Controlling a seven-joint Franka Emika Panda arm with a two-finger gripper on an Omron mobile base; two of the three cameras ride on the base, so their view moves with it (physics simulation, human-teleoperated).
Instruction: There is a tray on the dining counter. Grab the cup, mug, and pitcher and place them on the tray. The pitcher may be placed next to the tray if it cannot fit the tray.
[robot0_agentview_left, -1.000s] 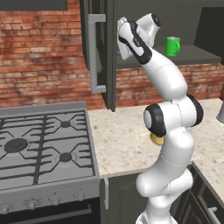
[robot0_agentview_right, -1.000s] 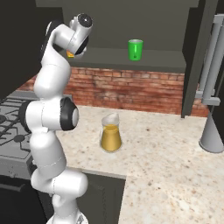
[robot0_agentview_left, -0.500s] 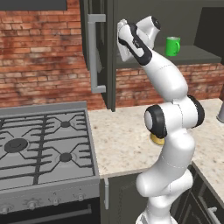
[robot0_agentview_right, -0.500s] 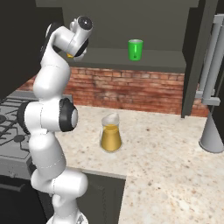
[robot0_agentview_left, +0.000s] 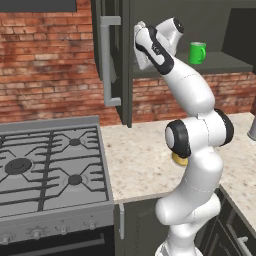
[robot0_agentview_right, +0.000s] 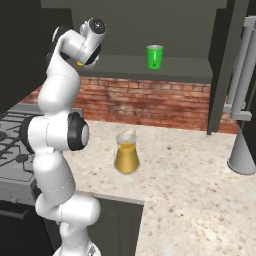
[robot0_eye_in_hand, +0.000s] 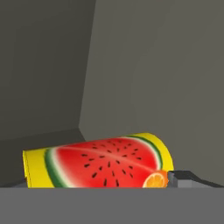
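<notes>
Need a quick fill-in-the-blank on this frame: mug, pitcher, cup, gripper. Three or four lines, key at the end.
1. The green mug stands on a shelf inside the open ____.
2. The pitcher on the counter holds ____-coloured liquid.
3. The yellow cup in the hand view bears a ____ picture.
4. The gripper is ____, holding nothing.

Missing words: cabinet; amber-orange; watermelon; open

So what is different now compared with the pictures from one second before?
Very little. The arm's hand has sunk slightly lower in the upper cabinet at the yellow cup; nothing was grasped or released. The green mug, the pitcher and the cabinet door stayed put.
</notes>
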